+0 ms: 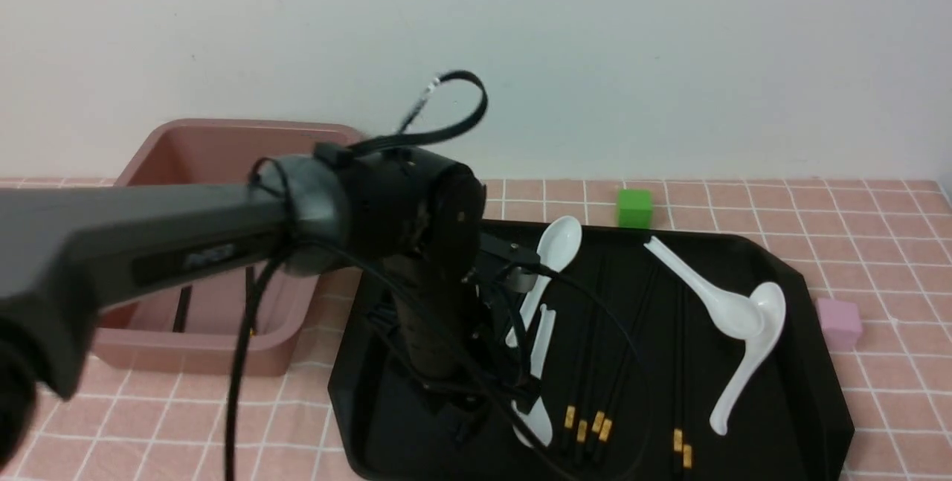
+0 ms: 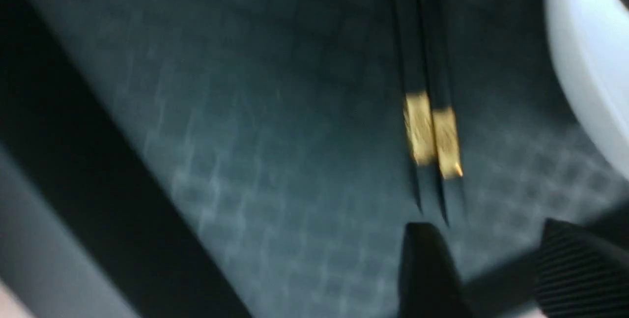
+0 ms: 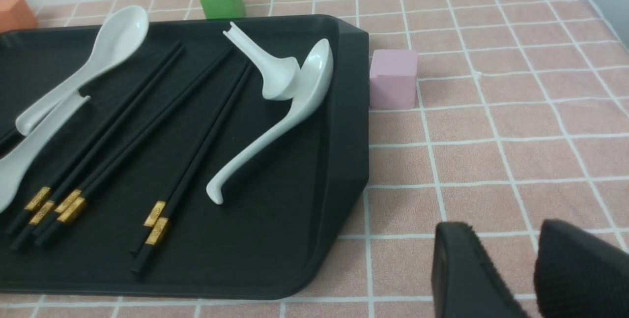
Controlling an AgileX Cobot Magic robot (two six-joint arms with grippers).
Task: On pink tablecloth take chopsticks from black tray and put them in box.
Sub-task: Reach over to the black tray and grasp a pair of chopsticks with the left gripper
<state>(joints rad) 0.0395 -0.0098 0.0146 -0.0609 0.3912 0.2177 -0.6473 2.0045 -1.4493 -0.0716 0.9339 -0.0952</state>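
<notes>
The black tray [image 1: 803, 392] lies on the pink tablecloth [image 1: 877, 243] and holds several black chopsticks [image 1: 587, 392] with gold bands. My left arm [image 1: 387, 206] reaches down over the tray's left part and hides its gripper there. In the blurred left wrist view, my left gripper [image 2: 491, 239] is open and empty just above the tray floor [image 2: 245, 160]. Two chopsticks [image 2: 432, 133] lie side by side right ahead of its fingertips. My right gripper [image 3: 506, 232] is open and empty over the cloth [image 3: 491, 160], beside the tray [image 3: 344, 111]. The box [image 1: 223, 146] stands at the back left.
White soup spoons [image 1: 732, 310] lie among the chopsticks; one [image 2: 585, 62] is close beside my left gripper. A green cube [image 1: 634, 207] sits behind the tray, a pink cube [image 1: 839, 323] to its right. An orange cube [image 3: 14, 12] shows in the right wrist view. A thin black stick [image 1: 181, 310] leans inside the box.
</notes>
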